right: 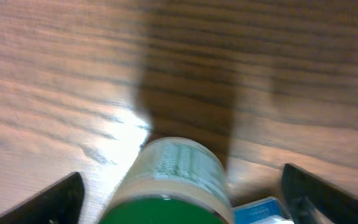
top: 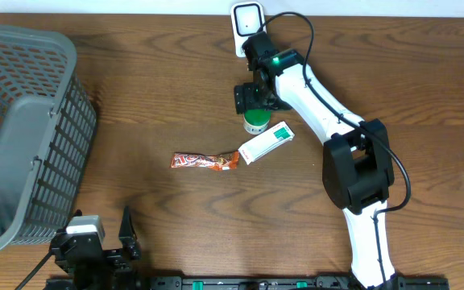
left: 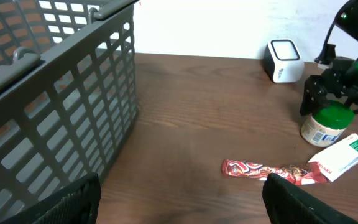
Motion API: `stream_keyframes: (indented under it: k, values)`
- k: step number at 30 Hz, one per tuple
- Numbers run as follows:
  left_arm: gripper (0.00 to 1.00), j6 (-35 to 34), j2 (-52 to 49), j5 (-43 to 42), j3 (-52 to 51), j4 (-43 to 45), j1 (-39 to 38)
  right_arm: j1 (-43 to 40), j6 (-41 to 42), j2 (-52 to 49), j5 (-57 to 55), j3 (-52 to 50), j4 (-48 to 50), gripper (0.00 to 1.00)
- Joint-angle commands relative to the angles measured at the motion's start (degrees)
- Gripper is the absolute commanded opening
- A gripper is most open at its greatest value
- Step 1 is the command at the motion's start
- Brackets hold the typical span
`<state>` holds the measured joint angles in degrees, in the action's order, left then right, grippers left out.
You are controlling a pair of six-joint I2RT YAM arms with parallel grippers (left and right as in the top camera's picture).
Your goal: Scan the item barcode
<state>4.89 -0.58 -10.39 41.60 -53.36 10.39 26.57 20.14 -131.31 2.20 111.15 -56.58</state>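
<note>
Looks like a mock shop checkout: shopping basket (top: 77, 133), barcode scanner (top: 246, 20) and wrapped snack bar (top: 205, 161) set out on a wooden table (top: 176, 80).

Left arm (top: 87, 254) folded low at the near table edge. Left gripper (left: 182, 206) held about level, jaws wide apart. Right arm (top: 329, 113) stretched forward and to its left. Right gripper (top: 255, 100) points down, fingers (right: 58, 199) spread wide, clamping nothing.
</note>
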Motion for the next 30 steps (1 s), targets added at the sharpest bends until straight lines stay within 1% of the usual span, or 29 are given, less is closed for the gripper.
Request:
stream_keyframes:
  k: [1, 3, 7, 9, 13, 18, 23, 25, 26, 30]
  values:
    - [0.84, 0.0, 0.3, -0.3, 0.1, 0.2, -0.2, 0.9, -2.8, -0.3, -1.2, 3.9, -2.9, 0.99]
    - [0.84, 0.0, 0.3, -0.3, 0.1, 0.2, -0.2, 1.4, 2.5, -0.3, -1.0, 5.0, -4.7, 0.99]
    - [0.84, 0.0, 0.3, -0.3, 0.1, 0.2, -0.2, 2.3, 18.1, -0.3, -0.2, 6.1, -9.0, 0.99]
    - [0.84, 0.0, 0.3, -0.3, 0.1, 0.2, -0.2, 2.5, 23.6, -0.3, -0.3, 6.0, -9.9, 0.99]
    - [0.84, 0.0, 0.3, -0.3, 0.1, 0.2, -0.2, 2.3, 31.7, -0.7, -0.2, 5.8, -9.8, 0.99]
    - [0.84, 0.0, 0.3, -0.3, 0.1, 0.2, -0.2, 2.4, 36.5, -1.7, -0.3, 5.7, -9.6, 0.97]
    - [0.84, 0.0, 0.3, -0.3, 0.1, 0.2, -0.2, 2.4, 39.2, -4.2, -0.2, 5.7, -9.4, 0.95]
    - [0.84, 0.0, 0.3, -0.3, 0.1, 0.2, -0.2, 2.4, 39.2, -4.8, -0.2, 5.7, -9.0, 0.90]
    - [0.84, 0.0, 0.3, -0.3, 0.1, 0.2, -0.2, 2.4, 39.2, -5.2, -0.3, 5.7, -8.9, 0.84]
    - [0.84, 0.0, 0.4, -0.3, 0.1, 0.2, -0.2, 2.2, 39.2, -5.2, -0.4, 5.7, -8.3, 0.69]
